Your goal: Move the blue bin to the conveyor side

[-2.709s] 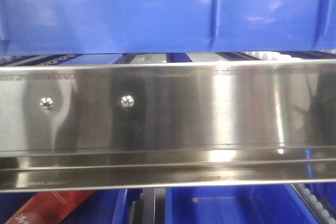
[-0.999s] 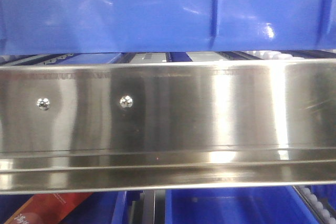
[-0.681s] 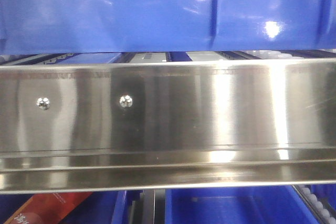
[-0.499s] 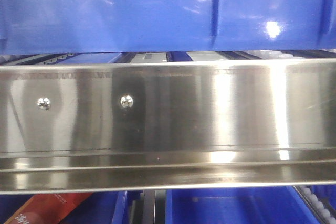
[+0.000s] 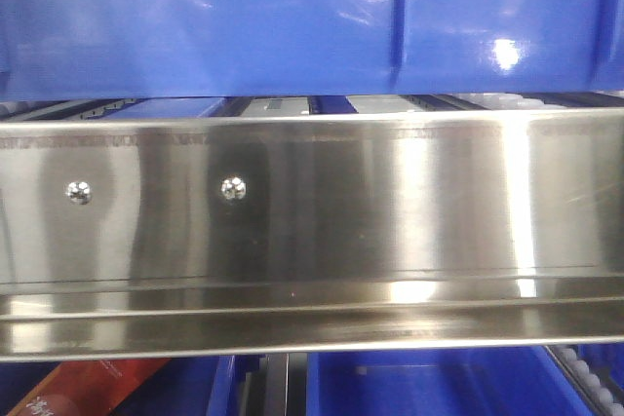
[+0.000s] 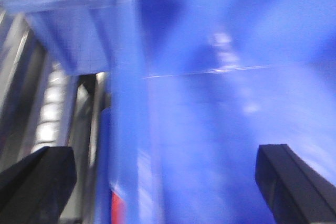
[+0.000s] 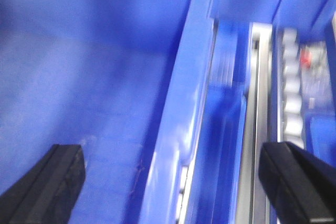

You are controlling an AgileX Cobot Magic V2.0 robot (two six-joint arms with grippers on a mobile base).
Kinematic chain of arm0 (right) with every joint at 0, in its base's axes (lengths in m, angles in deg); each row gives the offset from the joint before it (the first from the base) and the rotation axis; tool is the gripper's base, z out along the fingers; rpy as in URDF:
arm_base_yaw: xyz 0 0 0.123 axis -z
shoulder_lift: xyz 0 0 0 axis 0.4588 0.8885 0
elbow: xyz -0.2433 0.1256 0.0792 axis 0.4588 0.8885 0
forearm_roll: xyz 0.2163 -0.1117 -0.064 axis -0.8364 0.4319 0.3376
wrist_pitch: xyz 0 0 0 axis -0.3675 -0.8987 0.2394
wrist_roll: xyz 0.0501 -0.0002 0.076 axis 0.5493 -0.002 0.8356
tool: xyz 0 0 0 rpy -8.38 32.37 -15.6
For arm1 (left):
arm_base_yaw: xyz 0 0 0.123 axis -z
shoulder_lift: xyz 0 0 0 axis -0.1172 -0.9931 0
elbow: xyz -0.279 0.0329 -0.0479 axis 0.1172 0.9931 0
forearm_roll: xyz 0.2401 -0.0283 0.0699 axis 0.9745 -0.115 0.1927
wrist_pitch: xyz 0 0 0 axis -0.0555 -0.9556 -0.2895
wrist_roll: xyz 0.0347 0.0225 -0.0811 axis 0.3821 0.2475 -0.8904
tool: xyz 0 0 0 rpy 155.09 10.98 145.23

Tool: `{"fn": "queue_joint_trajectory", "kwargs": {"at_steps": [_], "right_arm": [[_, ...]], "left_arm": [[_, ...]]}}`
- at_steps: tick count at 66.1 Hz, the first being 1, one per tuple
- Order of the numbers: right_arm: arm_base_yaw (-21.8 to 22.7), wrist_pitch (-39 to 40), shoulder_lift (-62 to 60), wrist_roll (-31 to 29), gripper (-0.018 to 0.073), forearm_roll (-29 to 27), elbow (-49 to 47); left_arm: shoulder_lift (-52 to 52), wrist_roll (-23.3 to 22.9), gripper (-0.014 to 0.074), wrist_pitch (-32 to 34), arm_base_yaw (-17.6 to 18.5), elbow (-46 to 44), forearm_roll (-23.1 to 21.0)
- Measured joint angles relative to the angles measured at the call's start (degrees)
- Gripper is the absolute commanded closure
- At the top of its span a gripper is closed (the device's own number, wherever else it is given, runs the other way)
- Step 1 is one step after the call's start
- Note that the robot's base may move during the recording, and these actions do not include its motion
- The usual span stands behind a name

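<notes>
Exterior front-facing view gives me only a slice. The blue bin (image 5: 244, 17) fills the 12 o'clock band, its rim and both ends cut off by the frame, with one raised rib showing toward 1 o'clock. Its bottom edge sits just above a steel rail (image 5: 390, 202) that spans the whole width and hides whatever carries the bin. Two rivets (image 5: 233, 187) sit at 9 o'clock on the rail. Below it, at 6 o'clock, I see part of a lower blue bin (image 5: 439, 382), a red pack (image 5: 88, 387) at 7 o'clock, and white rollers (image 5: 595, 382) at 5 o'clock.

Both wrist views are badly smeared. My left gripper (image 6: 165, 187) has its jaws wide apart, one finger at 8 o'clock outside the bin, the other at 4 o'clock over the inside, with the bin's side wall running down between them. I cannot tell whether either finger touches the plastic.

My right gripper (image 7: 173, 182) is spread the same way: the 8 o'clock finger is over the bin floor, the 4 o'clock finger is outside above the rack's rails and rollers, and the thick rim is between them. Room outside that wall looks tight, and the steel rails run just beside it.
</notes>
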Motion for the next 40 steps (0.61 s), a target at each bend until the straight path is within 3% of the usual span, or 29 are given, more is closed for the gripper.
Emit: {"fn": "queue_joint_trajectory", "kwargs": {"at_steps": [17, 40], "right_arm": [[0.00, -1.05, 8.49, 3.84, 0.0001, 0.00, -13.60], [-1.48, -1.50, 11.07, 4.47, 0.0001, 5.14, -12.23]], "left_arm": [[-4.18, 0.00, 0.0008, -0.10, -3.82, -2.80, -0.94], [-8.41, 0.44, 0.0008, -0.10, -3.82, -2.97, -1.71]]}}
